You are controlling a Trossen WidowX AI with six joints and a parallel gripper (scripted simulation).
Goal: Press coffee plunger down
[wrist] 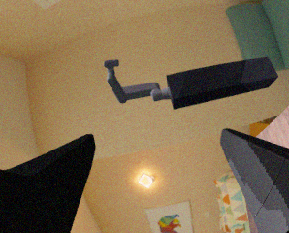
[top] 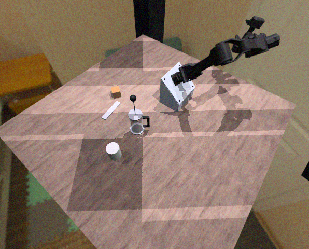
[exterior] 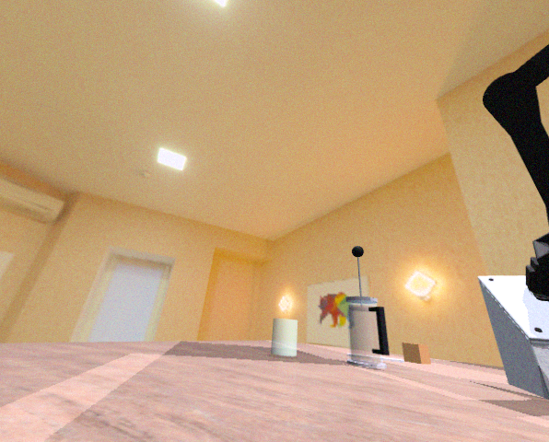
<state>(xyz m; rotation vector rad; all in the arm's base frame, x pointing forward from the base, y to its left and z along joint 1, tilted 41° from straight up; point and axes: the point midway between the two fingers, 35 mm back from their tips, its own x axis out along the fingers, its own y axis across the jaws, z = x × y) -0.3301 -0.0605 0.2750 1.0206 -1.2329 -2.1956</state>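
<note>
From the top view my gripper (top: 269, 40) sits high, off past the table's far right edge, pointing away from the work. The coffee press (top: 136, 122) stands well below and off to its left, across the grey mounting block (top: 176, 90), upright, its rod vertical and the black knob (top: 132, 97) raised, so nothing is pressed yet.

In the exterior view the press (exterior: 365, 331) stands upright on the table (exterior: 169, 394); only arm links show, the gripper out of shot.

In the wrist view my fingers are spread wide with nothing between them, facing wall and ceiling; I judge I must swing round and come down over the knob
</note>
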